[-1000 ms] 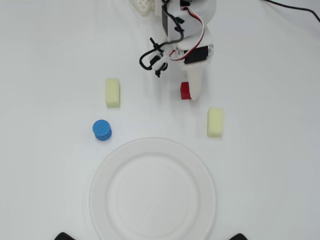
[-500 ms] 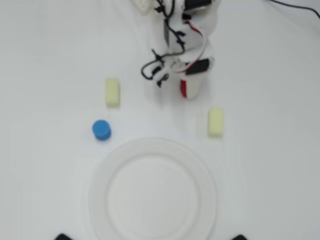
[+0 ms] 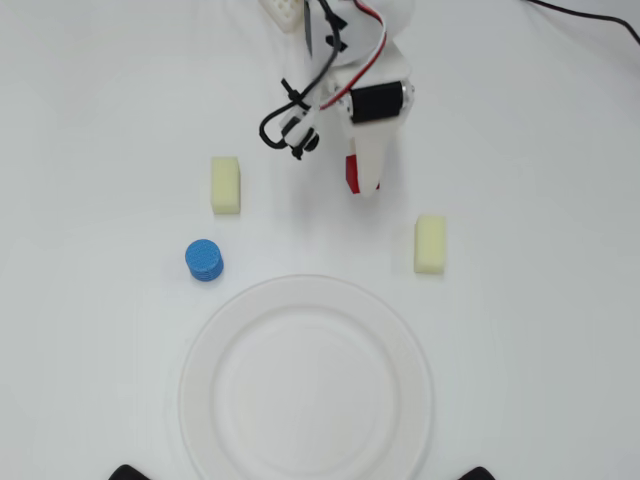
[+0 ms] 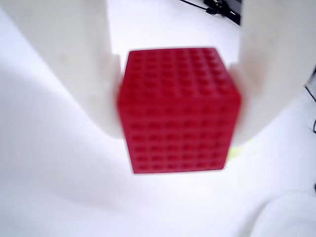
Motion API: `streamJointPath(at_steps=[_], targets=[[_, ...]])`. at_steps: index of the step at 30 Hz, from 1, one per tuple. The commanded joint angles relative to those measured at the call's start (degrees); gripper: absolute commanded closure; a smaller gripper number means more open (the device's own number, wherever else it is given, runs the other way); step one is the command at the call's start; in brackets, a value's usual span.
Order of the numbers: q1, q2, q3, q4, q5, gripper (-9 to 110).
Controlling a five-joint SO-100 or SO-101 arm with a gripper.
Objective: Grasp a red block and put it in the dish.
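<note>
The red block [image 4: 180,111] fills the middle of the wrist view, pinched between my two white fingers [image 4: 74,64]. In the overhead view only a sliver of the red block [image 3: 352,174] shows beside the white finger. My gripper [image 3: 362,180] is shut on it, above the table behind the dish. The dish [image 3: 306,385], a large round white paper plate, lies at the front centre of the overhead view; its rim shows at the lower right corner of the wrist view [image 4: 281,217].
Two pale yellow oblong blocks lie on the table, one at the left [image 3: 226,185] and one at the right [image 3: 430,244]. A blue cylinder [image 3: 204,260] stands left of the dish's far rim. Black cables [image 3: 290,115] hang by the arm.
</note>
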Motion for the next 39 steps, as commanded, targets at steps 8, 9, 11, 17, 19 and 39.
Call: streamJointPath(at_steps=[8,9,11,17,19,39], targets=[[8.6,5.6,-1.5,-12.7,-6.6,101],[9.0,3.1,-3.2,-13.4,-6.9,101],[9.6,-3.3,-8.1,-13.9,-6.8,101],[10.4,-24.7,-27.6,-13.2,-5.3,101],[10.0,-30.7,-34.1,-11.4,-4.9,101],[9.1,-49.3,-47.1,-5.9,-4.1,101]])
